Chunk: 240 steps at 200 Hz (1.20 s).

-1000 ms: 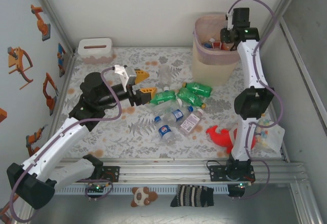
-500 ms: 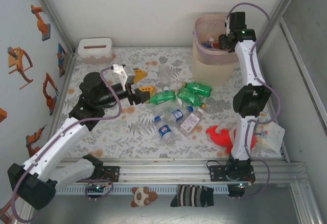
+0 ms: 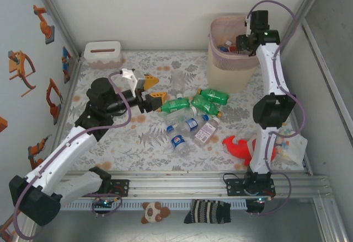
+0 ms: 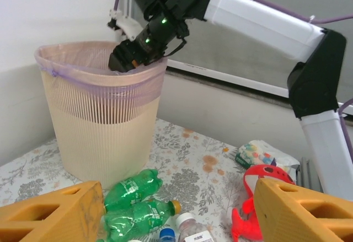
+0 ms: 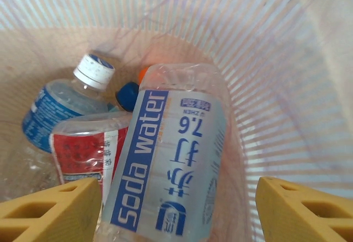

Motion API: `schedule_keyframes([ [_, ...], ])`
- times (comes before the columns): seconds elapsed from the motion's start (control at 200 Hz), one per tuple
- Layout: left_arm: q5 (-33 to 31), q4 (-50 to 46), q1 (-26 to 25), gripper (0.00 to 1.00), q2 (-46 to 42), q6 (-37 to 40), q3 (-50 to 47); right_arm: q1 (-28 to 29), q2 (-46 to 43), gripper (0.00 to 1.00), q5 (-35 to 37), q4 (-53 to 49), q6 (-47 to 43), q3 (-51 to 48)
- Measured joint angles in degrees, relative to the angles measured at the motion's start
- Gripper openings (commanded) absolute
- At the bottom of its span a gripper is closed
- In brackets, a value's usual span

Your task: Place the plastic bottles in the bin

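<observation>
Soda water bottle (image 5: pixel 165 154) lies in the bin (image 5: pixel 265 60) on a red-label bottle (image 5: pixel 77 148) and a blue-label bottle (image 5: pixel 60 104). Right gripper (image 5: pixel 176 200) above, jaws wide, gripping nothing. Green bottles (image 3: pixel 207 100) and clear bottles (image 3: pixel 190 123) lie mid-table (image 3: pixel 110 143). Left gripper (image 3: pixel 155 88) beside them, jaws wide, empty.

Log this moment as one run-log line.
right gripper: open at bin mouth | soda water bottle: lying in bin | left gripper: open by green bottles

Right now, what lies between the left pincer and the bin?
Green bottles lie between the left pincer and the bin, in the left wrist view.
</observation>
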Motion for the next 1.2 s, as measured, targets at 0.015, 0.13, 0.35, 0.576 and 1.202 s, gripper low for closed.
schedule_keyframes([
  [0.015, -0.15, -0.04, 0.0, 0.71, 0.04, -0.09, 0.0, 0.0, -0.33, 0.72, -0.22, 0.0, 0.13, 0.0],
  [0.13, -1.84, -0.94, 0.0, 0.71, 0.42, -0.72, 0.0, 0.0, -3.23, 0.71, -1.66, 0.09, 1.11, -0.42],
  [0.35, -8.52, -4.42, 0.0, 0.71, 1.75, -2.54, 0.66, 0.0, -9.86, 0.69, -5.7, 0.22, 3.28, -4.2],
  [0.576, -16.5, -13.7, 0.02, 0.69, 8.57, -5.38, 7.06, 0.0, -17.11, 0.67, -10.1, 0.7, 5.99, -11.56],
  [1.202, -17.14, -36.52, -1.88, 0.6, 25.49, 1.99, 15.93, 0.0, -39.65, 0.65, -14.67, 6.88, 10.32, -38.82],
])
